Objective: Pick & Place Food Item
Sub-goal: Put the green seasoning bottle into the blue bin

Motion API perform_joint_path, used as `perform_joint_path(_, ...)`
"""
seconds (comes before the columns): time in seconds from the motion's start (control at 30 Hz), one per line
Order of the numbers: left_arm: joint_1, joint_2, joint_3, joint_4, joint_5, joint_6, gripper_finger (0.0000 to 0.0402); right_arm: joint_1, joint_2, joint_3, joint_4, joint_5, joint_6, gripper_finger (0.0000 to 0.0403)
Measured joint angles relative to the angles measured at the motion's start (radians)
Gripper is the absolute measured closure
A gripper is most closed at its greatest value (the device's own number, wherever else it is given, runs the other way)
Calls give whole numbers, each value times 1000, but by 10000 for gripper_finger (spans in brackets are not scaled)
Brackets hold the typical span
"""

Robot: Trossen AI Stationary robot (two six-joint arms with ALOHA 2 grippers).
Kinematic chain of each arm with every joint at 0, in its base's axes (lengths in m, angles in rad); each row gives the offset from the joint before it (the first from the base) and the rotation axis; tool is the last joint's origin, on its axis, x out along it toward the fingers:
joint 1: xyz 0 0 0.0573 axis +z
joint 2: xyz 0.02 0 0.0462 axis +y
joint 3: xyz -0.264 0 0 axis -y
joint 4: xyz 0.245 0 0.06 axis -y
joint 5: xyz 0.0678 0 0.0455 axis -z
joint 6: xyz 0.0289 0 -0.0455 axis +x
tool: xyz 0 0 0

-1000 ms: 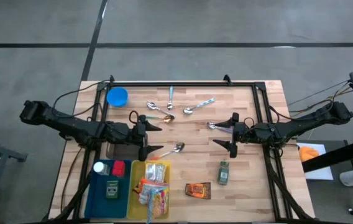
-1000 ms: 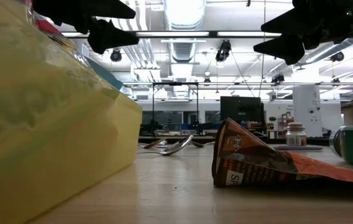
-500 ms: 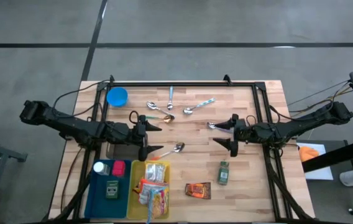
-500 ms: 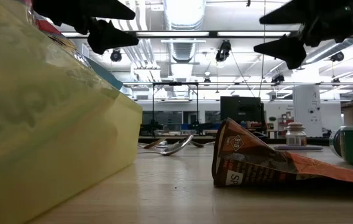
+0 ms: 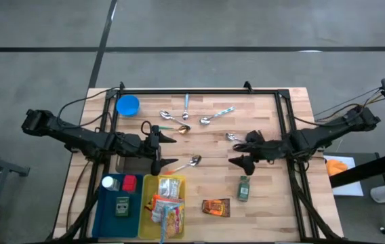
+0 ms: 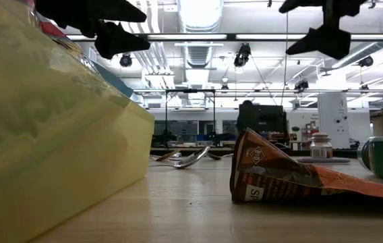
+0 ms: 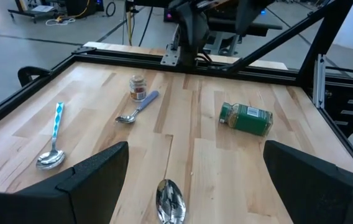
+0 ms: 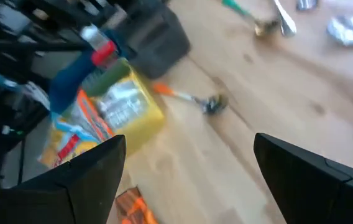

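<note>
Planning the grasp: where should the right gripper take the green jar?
Take the green jar across its round body, from straight above. It lies on its side on bare wood, lid end toward the table's far edge, apart from the orange packet. The open right gripper is nearest.

The tabletop [image 5: 274,203] carries six spoons [image 5: 186,104], one blue bowl [image 5: 127,105], one green spice jar [image 5: 244,188] lying down, one small brown-topped jar [image 7: 138,86], one orange snack packet [image 5: 215,207] and three bins, one blue [image 5: 104,213], one yellow and one dark grey. Two arms work there, each with one end effector.
</note>
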Motion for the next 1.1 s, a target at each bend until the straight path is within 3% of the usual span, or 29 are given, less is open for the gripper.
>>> perform_joint_path(0.17, 0, 0, 0, -18, 0, 0, 26, 49, 177, 162, -253, 7, 209, 54)
perform_joint_path(0.33, 0, 0, 0, -45, 0, 0, 26, 131, 333, 283, -418, 120, 490, 54)
perform_joint_path(0.5, 0, 0, 0, -48, 0, 0, 26, 214, 474, 416, -672, 136, 797, 54)
perform_joint_path(0.8, 0, 0, 0, -50, 0, 0, 27, 288, 730, 607, -904, 7, 1152, 54)
perform_joint_path(1.1, 0, 0, 0, -52, 0, 0, 27, 300, 856, 650, -912, -98, 1321, 54)
